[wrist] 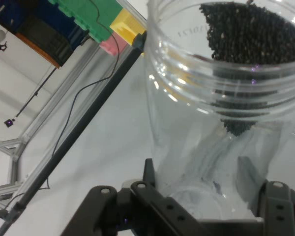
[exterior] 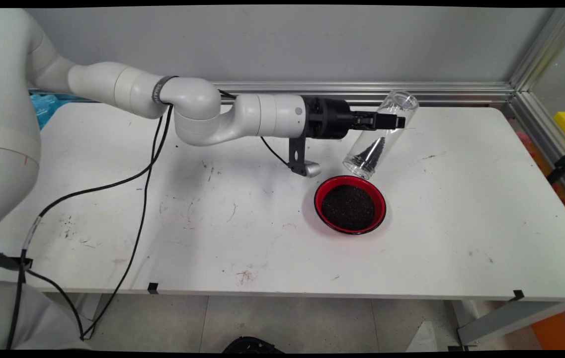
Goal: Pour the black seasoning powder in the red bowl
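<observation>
Your gripper (exterior: 395, 121) was clamped on a clear jar (exterior: 380, 135), tilted mouth-down above the red bowl (exterior: 350, 204); dark grains lay near the jar's mouth and filled the bowl. Only the hand view showed you the jar's threaded neck (wrist: 221, 93) up close. The white table (exterior: 461, 223) was scuffed, a grey wall (exterior: 282, 44) behind it.

The clear plastic jar (wrist: 221, 113) ahead of the gripper is cut off at the hand view's top edge; its mouth is only partly seen.
</observation>
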